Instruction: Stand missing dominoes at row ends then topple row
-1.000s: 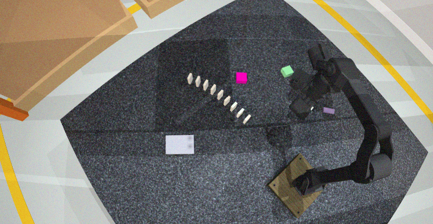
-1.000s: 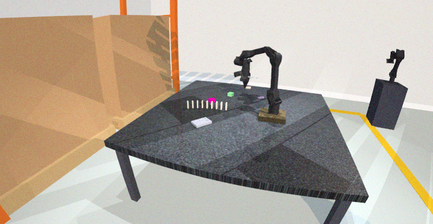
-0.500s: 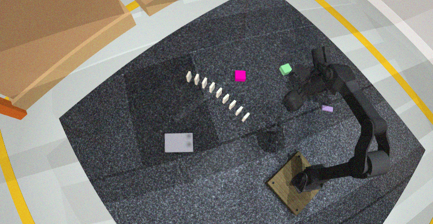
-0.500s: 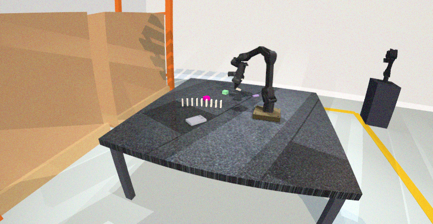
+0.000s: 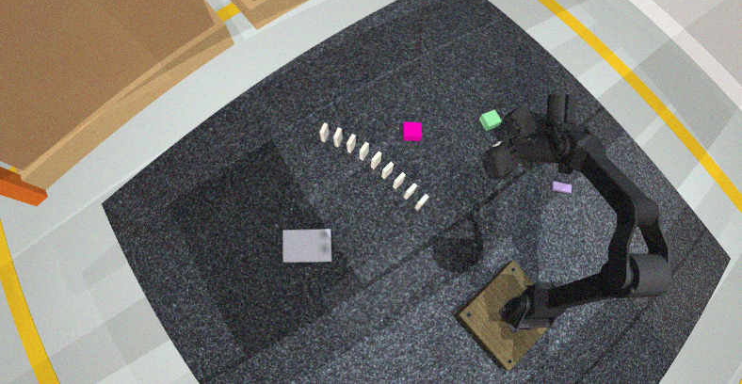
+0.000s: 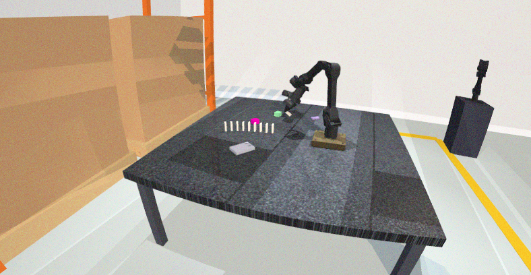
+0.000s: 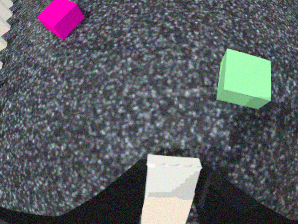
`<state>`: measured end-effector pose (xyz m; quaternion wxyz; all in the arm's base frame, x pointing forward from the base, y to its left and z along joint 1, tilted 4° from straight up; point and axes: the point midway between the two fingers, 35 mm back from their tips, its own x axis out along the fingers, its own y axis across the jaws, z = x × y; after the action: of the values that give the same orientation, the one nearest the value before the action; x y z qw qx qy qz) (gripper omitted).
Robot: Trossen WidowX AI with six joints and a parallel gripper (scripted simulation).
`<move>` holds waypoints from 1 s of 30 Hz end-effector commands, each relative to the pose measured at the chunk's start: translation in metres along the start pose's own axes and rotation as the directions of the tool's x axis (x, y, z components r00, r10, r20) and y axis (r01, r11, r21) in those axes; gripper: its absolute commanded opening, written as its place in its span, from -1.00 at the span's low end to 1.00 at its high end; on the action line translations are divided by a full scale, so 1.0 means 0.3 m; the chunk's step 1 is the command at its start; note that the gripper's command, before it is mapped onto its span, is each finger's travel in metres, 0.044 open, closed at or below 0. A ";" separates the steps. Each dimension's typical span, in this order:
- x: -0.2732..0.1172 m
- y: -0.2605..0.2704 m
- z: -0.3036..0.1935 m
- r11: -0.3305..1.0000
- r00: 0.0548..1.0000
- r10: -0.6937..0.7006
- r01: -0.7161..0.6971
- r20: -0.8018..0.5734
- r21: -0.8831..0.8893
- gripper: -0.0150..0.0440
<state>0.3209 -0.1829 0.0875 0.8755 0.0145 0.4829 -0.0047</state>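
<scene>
Several cream dominoes stand upright in a slightly curved row, from the far-left end domino [image 5: 324, 132] [image 6: 225, 126] to the end domino [image 5: 421, 201] [image 6: 272, 128] nearest the arm's base. Part of the row shows at the upper left edge of the wrist view. My gripper [image 7: 172, 169] is shut on a cream domino [image 7: 169, 192] [image 6: 288, 114], which sticks out from between the fingertips. It is held above the table, to the right of the row and near the green cube. In the top view the arm hides most of the held domino.
A green cube [image 5: 490, 120] [image 6: 277, 113] [image 7: 245, 80] lies close to the gripper. A magenta cube [image 5: 412, 131] [image 6: 255, 120] [image 7: 61, 19] is beside the row. A purple block [image 5: 561, 187] [image 6: 315, 117] lies near the arm. A pale slab [image 5: 306, 245] [image 6: 242, 147] lies on the row's other side.
</scene>
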 end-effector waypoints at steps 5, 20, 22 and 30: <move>0.036 -0.045 0.009 0.998 0.986 0.012 -0.021 0.167 0.051 -0.13; 0.037 -0.099 -0.003 0.995 0.897 0.028 -0.066 0.441 0.071 -0.13; 0.032 -0.103 -0.008 0.995 0.881 0.032 -0.072 0.472 0.067 -0.13; 0.000 -0.105 -0.035 0.995 0.809 0.050 -0.090 0.586 0.040 -0.13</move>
<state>0.3169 -0.2149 0.0796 0.9749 0.0587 0.2146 0.0015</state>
